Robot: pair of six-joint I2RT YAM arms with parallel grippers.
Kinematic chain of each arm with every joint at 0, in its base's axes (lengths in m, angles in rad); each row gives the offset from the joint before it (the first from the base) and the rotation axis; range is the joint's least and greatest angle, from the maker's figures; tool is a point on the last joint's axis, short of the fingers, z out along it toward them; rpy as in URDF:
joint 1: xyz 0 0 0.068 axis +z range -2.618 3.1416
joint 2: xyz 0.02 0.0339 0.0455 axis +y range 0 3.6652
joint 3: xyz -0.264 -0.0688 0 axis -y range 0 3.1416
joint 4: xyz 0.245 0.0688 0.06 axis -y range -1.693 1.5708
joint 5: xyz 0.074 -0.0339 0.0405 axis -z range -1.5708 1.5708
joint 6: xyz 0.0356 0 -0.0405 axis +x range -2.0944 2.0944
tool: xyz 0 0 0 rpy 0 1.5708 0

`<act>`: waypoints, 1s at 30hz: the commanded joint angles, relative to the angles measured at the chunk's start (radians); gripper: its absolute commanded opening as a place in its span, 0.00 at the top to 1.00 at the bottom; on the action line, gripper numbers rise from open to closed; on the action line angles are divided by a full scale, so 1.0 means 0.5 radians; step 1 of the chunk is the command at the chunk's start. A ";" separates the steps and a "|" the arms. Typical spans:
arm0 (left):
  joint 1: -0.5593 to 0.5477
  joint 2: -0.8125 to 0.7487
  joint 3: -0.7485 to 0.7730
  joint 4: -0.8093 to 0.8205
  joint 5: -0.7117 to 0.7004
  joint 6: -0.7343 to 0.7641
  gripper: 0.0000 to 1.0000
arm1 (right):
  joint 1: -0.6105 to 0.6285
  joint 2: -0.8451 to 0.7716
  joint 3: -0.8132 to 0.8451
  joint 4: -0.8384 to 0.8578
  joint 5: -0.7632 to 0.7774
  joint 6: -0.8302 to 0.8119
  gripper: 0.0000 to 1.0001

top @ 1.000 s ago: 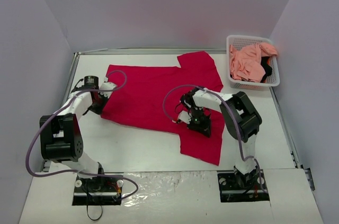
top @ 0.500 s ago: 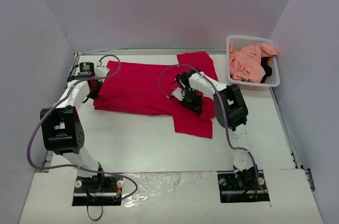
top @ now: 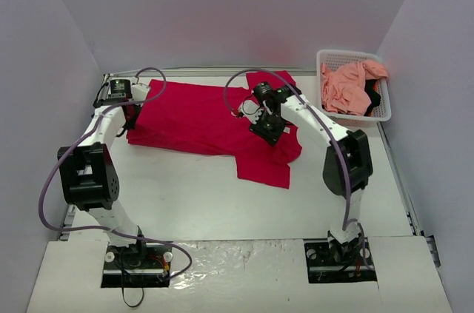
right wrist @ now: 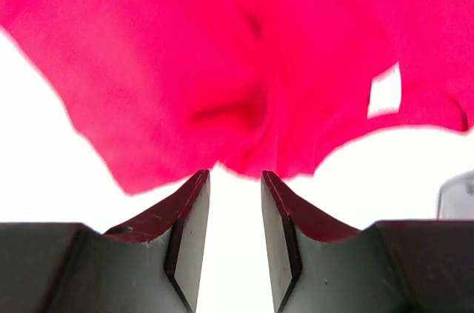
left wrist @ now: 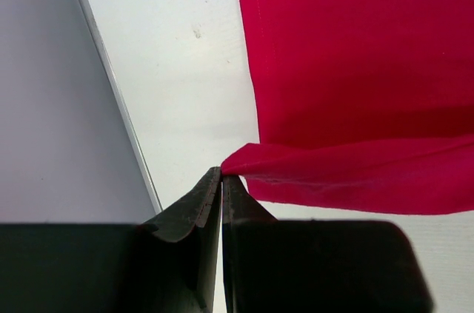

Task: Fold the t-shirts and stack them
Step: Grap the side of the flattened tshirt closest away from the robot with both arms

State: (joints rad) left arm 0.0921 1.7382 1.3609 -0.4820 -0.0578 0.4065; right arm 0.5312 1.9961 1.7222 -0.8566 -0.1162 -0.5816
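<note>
The red t-shirt (top: 192, 117) lies across the far half of the bench (top: 185, 194). Its long body is mostly spread out, with only the near edge starting to fold over, and one sleeve (top: 263, 169) sticks out toward the near side. The pink t-shirt (top: 344, 87) sits crumpled in the white basket (top: 348, 52) at the far right corner, with a bit of black garment (top: 372, 98) beside it.

At the shirt's left end, the left gripper (left wrist: 221, 172) is clamped tight on the very tip of a folded corner. The right gripper (right wrist: 235, 174) hovers over the other end near the sleeves. Its jaws stand parted with nothing between them, and the cloth is just beyond the tips.

From where I stand, the worry is that thin pinch on the left. It holds only a sliver of hem, so a firm tug could pull it free. With the right end unheld, a pull from the left alone would likely drag the whole shirt sideways and skew the fold. The stray sleeve could bunch underneath if the next fold goes over it unflattened.
</note>
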 commanded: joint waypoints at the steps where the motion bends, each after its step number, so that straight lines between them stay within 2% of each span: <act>1: 0.021 -0.132 -0.019 0.013 -0.056 -0.034 0.98 | 0.011 -0.295 -0.198 -0.274 -0.019 -0.070 0.71; 6: 0.021 -0.184 -0.095 0.025 -0.038 -0.049 0.98 | 0.024 -0.461 -0.575 -0.394 -0.007 -0.141 0.72; 13: 0.018 -0.227 -0.154 0.007 -0.001 -0.064 0.98 | 0.094 -0.562 -0.959 -0.327 -0.053 -0.119 0.65; 19: 0.018 -0.267 -0.188 -0.002 0.020 -0.070 0.98 | 0.131 -0.461 -1.079 -0.189 -0.077 -0.092 0.65; 30: 0.015 -0.276 -0.206 -0.002 0.011 -0.043 0.98 | 0.137 -0.204 -1.039 0.026 -0.096 -0.052 0.60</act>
State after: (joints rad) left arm 0.0921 1.6558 1.2598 -0.4751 -0.0486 0.3882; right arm 0.5957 1.8751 1.1923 -0.8398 -0.1589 -0.6228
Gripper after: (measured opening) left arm 0.028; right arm 0.401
